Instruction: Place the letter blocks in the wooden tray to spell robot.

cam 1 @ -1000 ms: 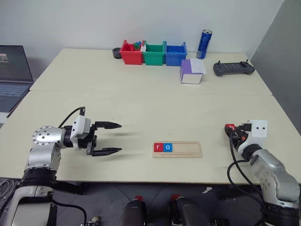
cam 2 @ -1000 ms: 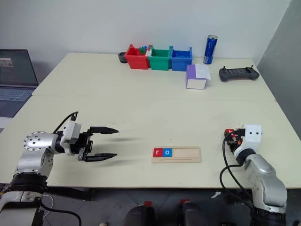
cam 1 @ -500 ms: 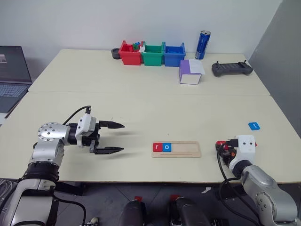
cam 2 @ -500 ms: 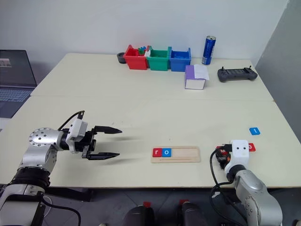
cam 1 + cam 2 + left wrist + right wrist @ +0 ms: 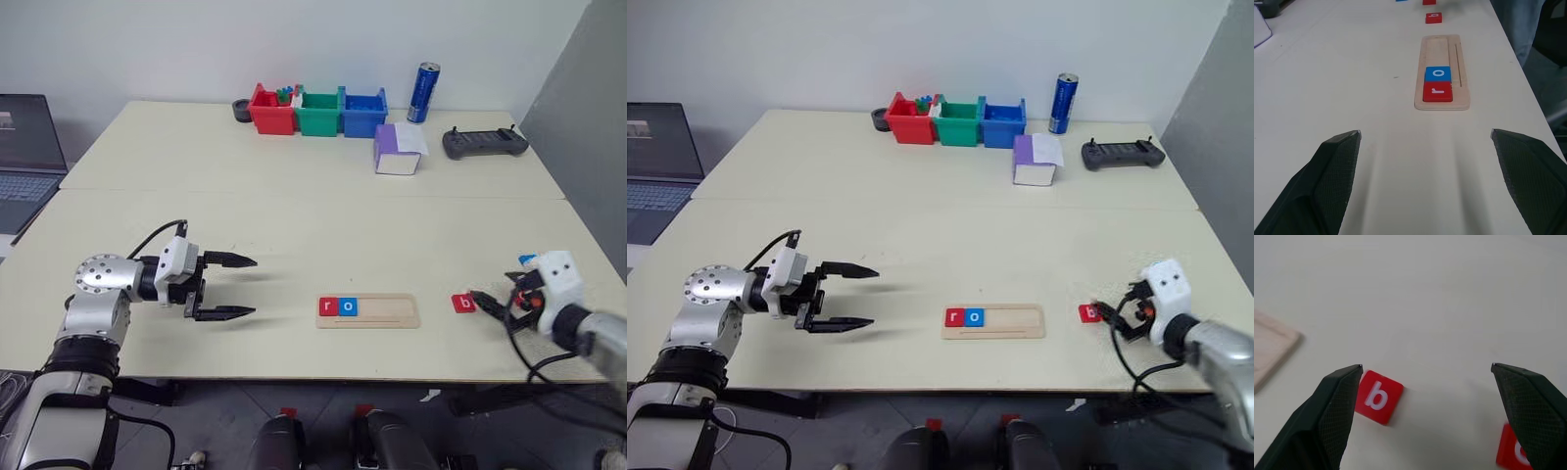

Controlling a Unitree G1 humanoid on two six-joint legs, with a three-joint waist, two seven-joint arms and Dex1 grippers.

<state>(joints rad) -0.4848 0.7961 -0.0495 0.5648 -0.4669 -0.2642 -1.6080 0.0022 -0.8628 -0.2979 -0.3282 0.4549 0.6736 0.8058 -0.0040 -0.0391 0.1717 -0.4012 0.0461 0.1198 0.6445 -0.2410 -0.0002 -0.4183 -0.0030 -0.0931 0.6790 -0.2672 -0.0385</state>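
Note:
The wooden tray [image 5: 387, 311] lies near the table's front edge, with a red r block [image 5: 326, 306] and a blue o block [image 5: 347, 306] at its left end. A red b block [image 5: 463, 303] lies flat on the table just right of the tray. My right gripper [image 5: 1426, 367] hovers open just to the right of the b block [image 5: 1377, 396], with nothing between its fingers. Another red block [image 5: 1509, 454] peeks out beside one finger. A blue block [image 5: 527, 259] is half hidden behind the right hand. My left gripper [image 5: 252, 286] stands open to the left of the tray, pointing at it.
Red [image 5: 271, 111], green [image 5: 319, 111] and blue [image 5: 363, 113] bins line the far edge, with a blue can [image 5: 423, 93], a purple-and-white box [image 5: 396, 152] and a black controller [image 5: 484, 143] to their right. A laptop [image 5: 24, 157] sits at the far left.
My right gripper has opened and drawn back to the right. The red b block now lies on the table beside the tray. The left gripper has stayed put.

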